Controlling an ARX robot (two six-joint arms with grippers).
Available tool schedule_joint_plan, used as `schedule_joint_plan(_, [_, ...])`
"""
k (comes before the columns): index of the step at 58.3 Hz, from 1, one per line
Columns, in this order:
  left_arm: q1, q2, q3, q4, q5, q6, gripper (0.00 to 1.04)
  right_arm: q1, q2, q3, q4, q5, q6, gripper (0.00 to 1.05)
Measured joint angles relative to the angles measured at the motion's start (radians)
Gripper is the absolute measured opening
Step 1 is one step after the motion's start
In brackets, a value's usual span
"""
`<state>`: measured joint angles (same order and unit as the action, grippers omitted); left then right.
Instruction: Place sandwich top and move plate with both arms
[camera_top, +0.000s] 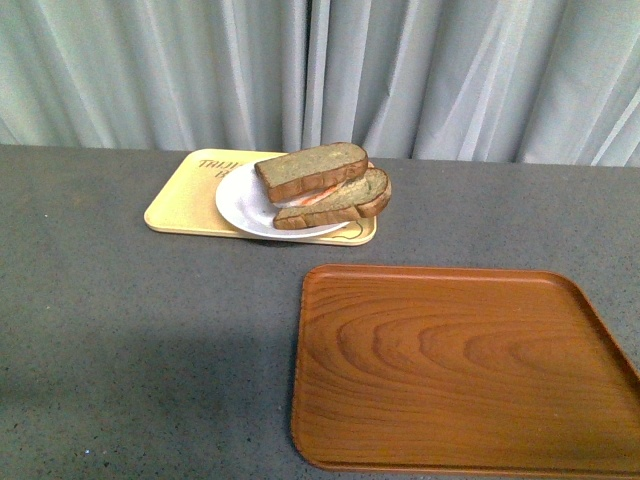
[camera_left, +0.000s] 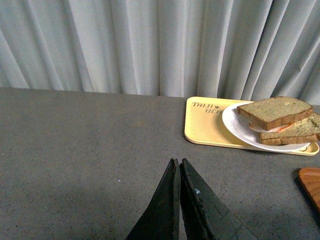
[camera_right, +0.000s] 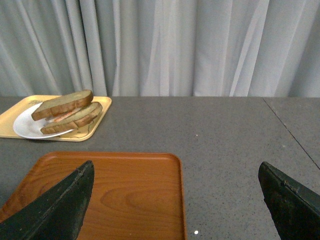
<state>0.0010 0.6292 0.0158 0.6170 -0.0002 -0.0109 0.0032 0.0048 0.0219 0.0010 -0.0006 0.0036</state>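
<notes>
We look across a grey table (camera_top: 150, 330) toward a pale curtain (camera_top: 320, 70). Near the far edge lies a yellow tray (camera_top: 185, 205), and on it rests the white plate (camera_top: 238, 205), its rim stopping just short of the tray's near edge. On the plate sits the sandwich: the top slice (camera_top: 312, 168) lies tilted across the lower slice (camera_top: 340, 203), with a pinkish filling showing between them. Nearer to us and to the right lies an empty brown wooden tray (camera_top: 465, 365), well apart from the plate.

Neither of our arms shows in the front view. From the left wrist camera, our left gripper (camera_left: 178, 167) has its two black fingers pressed together with nothing between them; it hovers over bare table, well short of the yellow tray. From the right wrist camera, our right gripper (camera_right: 175, 187) is spread wide and holds nothing; it hangs above the wooden tray.

We judge that the top slice is already placed and the plate moved, so the job is done. Next, we think, both grippers need only stay clear of the plate, so the tilted slice does not slide off.
</notes>
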Motion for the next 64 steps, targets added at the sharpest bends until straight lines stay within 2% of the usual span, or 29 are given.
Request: schedule_joint_plan(64, [0.0,-0.344,-0.001,-0.329,0.0,0.0,0.02,0.0,0.0,0.0,0.0,0.0,0.0,0.96])
